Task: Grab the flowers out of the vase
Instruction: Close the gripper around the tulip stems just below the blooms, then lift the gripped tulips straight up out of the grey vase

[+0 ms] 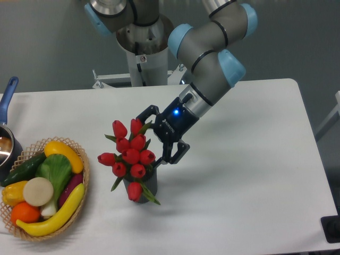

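Red flowers (130, 154) stand in the dark vase (144, 184) near the middle of the white table (249, 175). The gripper (155, 139) sits at their right side, fingers (171, 156) spread apart, so it can close around the bunch.

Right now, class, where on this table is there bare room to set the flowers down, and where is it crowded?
The widest bare stretch of the table lies right of the vase, out to the right edge. A strip along the back edge, behind the flowers, is also free. The left end is crowded: the wicker basket and a pot. The gripper sits open beside the bunch.
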Robot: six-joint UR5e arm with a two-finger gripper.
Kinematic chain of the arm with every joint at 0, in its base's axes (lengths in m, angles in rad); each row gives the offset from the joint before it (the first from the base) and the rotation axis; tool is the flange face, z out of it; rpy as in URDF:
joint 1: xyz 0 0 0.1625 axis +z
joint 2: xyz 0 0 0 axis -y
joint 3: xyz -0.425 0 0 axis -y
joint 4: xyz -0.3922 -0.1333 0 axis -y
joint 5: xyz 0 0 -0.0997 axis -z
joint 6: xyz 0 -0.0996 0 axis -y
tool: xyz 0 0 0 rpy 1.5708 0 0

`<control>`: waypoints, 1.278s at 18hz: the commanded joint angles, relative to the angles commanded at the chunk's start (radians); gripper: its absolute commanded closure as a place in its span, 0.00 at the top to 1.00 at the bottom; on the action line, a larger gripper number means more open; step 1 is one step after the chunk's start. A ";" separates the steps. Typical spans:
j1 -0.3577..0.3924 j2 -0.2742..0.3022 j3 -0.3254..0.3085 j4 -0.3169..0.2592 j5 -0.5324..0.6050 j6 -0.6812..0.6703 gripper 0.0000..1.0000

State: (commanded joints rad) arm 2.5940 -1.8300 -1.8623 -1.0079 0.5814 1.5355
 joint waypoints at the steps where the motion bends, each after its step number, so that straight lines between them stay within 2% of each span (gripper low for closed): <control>1: -0.009 -0.005 0.003 0.005 -0.002 0.002 1.00; 6: -0.020 -0.026 0.025 0.005 -0.009 0.002 1.00; 9: -0.026 -0.043 0.035 0.006 -0.050 0.003 1.00; 20: -0.025 -0.046 0.032 0.017 -0.066 -0.009 0.63; 23: -0.020 -0.045 0.029 0.017 -0.081 -0.014 0.60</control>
State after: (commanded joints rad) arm 2.5740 -1.8745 -1.8331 -0.9910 0.5002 1.5217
